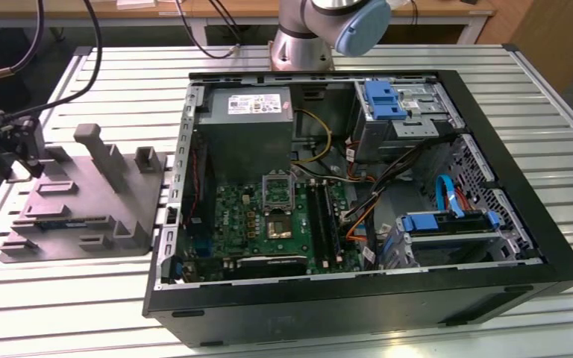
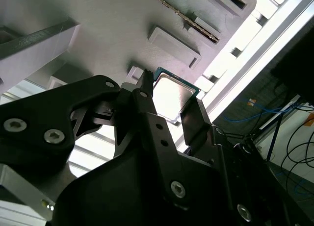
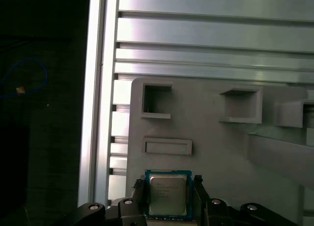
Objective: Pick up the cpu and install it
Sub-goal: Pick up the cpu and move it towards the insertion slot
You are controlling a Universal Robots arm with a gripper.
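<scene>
1. The gripper (image 3: pixel 168 181) is closed on the cpu (image 3: pixel 168 194). Its two dark fingers (image 2: pixel 147 108) press against opposite side edges of the chip, and this shows in both wrist views.
2. The cpu is flat, with its silver-grey top facing the camera and a green rim around it. It sits between the fingertips over the grey fixture (image 3: pixel 221 152) (I cannot tell whether it rests on the fixture or is just clear of it).
3. The cpu is near the fixture's edge that runs along the bench (image 1: pixel 68 298) edge. A shallow rectangular recess (image 3: pixel 167 146) is just beyond it, and a square pocket (image 3: pixel 157 101) lies farther on, by the fixture's corner.
4. The fixture lies on the slatted bench by the edge at the exterior view's left, just beside the open computer case (image 1: pixel 525 246).
5. The case takes up the middle of the bench. A green board (image 1: pixel 257 224) lies flat inside it, and the dark socket (image 1: pixel 280 226) on the board has its metal frame lifted. The socket is well apart from the gripper.
</scene>
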